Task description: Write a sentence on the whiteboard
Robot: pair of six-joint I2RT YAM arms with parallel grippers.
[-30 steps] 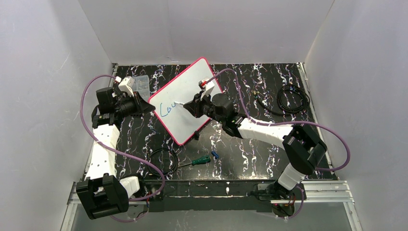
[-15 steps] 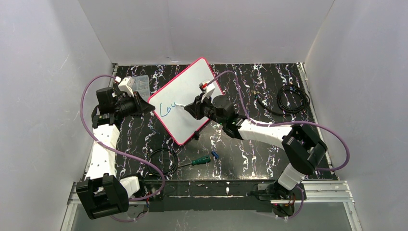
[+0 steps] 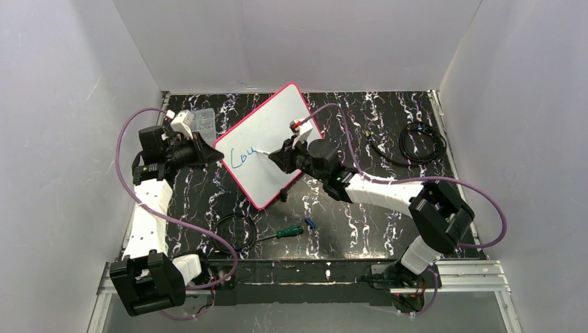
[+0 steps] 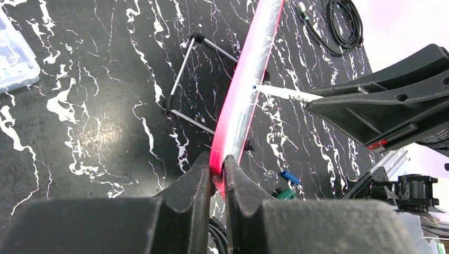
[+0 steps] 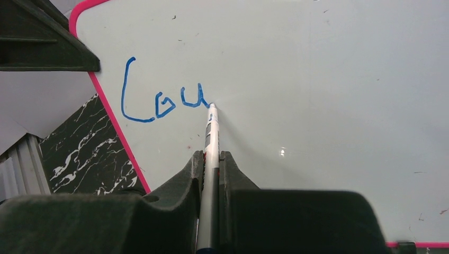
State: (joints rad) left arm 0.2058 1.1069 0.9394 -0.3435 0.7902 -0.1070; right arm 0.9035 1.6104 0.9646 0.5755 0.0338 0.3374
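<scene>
The whiteboard (image 3: pixel 274 125), white with a pink-red frame, stands tilted on the black marbled table; it fills the right wrist view (image 5: pixel 317 79) and shows edge-on in the left wrist view (image 4: pixel 249 90). My left gripper (image 3: pixel 208 154) is shut on the board's left edge, also seen in its wrist view (image 4: pixel 217 169). My right gripper (image 3: pixel 274 154) is shut on a white marker (image 5: pixel 210 143); the marker tip touches the board just right of the blue letters "Cou" (image 5: pixel 164 98), the sentence as it stands, also visible from above (image 3: pixel 243 159).
A clear plastic compartment box (image 3: pixel 201 121) sits behind the left gripper. A green-handled screwdriver (image 3: pixel 288 232) and a blue cap (image 3: pixel 310 223) lie near the front. Black cables lie coiled at the back right (image 3: pixel 419 142) and front left (image 3: pixel 236 232).
The right gripper has slid the marker slightly down and right along the board, finishing the "u". The left gripper and board have stayed put.
</scene>
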